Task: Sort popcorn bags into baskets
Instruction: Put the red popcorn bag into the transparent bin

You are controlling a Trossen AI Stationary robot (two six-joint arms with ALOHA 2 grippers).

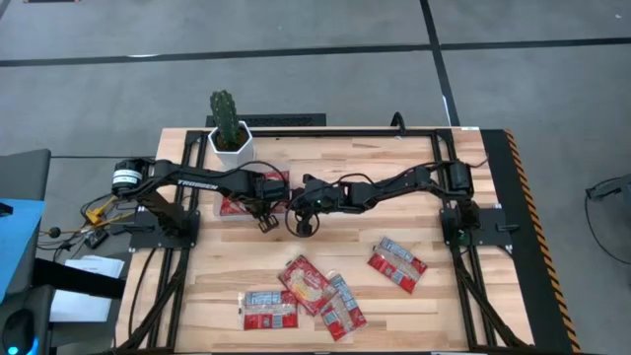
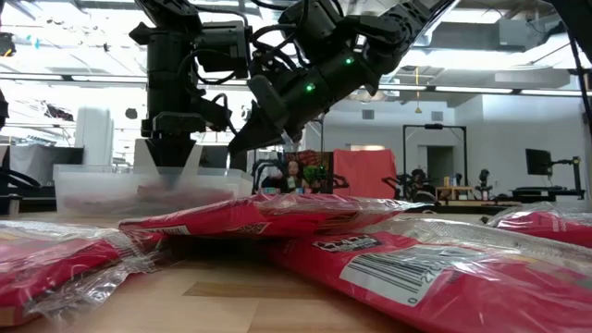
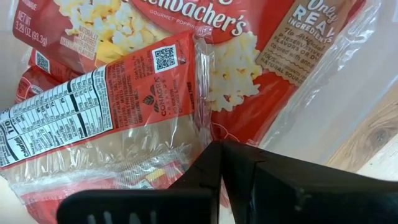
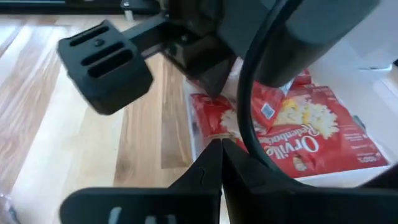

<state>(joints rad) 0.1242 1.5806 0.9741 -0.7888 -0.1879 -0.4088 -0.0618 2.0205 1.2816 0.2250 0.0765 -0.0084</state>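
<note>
left gripper (image 1: 264, 209) over tray (image 2: 69, 180) (closed)

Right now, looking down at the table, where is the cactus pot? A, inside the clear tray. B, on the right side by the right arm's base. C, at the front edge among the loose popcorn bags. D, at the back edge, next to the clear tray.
D: in the view from above, the cactus pot stands at the table's back edge, beside the clear tray and far from the loose popcorn bags near the front.
</note>
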